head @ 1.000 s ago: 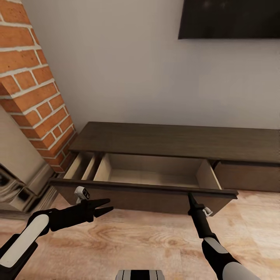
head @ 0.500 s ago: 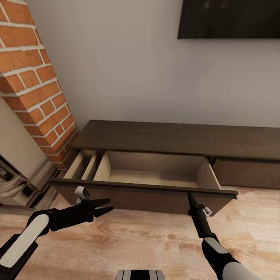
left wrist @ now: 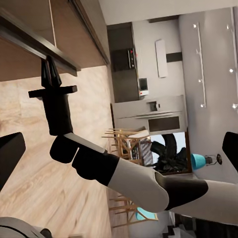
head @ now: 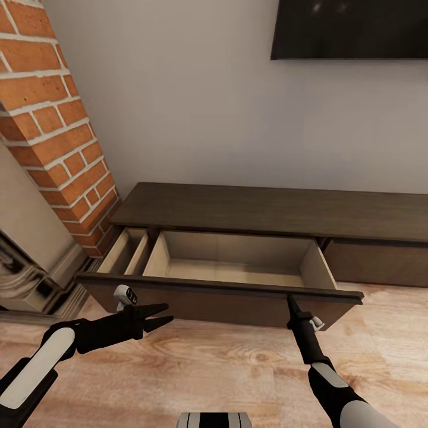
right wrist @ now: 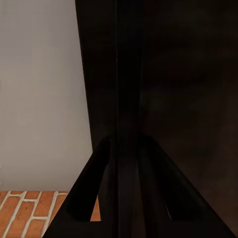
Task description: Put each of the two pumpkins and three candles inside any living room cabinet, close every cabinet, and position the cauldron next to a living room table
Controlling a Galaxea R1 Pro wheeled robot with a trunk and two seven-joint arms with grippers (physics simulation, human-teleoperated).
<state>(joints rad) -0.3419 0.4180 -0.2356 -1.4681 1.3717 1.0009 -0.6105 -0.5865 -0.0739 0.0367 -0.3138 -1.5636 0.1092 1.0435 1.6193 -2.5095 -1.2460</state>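
The long dark-brown cabinet [head: 267,208] stands against the wall with its wide drawer pulled out, showing a bare pale interior [head: 232,264]. My right gripper [head: 292,303] is shut on the top edge of the drawer front [head: 220,297], near its right end. In the right wrist view the fingers [right wrist: 99,168] straddle the dark panel [right wrist: 129,64]. The left wrist view shows that gripper [left wrist: 50,67] pinching the edge too. My left gripper [head: 163,315] hovers open just before the drawer front's left part, holding nothing. The pumpkins, candles, cauldron and table are out of view.
A red brick chimney [head: 53,119] and the stone-coloured fireplace [head: 30,261] stand close at the left. A dark TV [head: 351,30] hangs on the wall. A shut cabinet front [head: 380,264] lies to the right. Wooden floor [head: 226,368] stretches under my arms.
The whole view has shifted slightly, so the camera moved. The cabinet body sits a little farther off and the drawer shows slightly more interior; my right gripper stays on its front.
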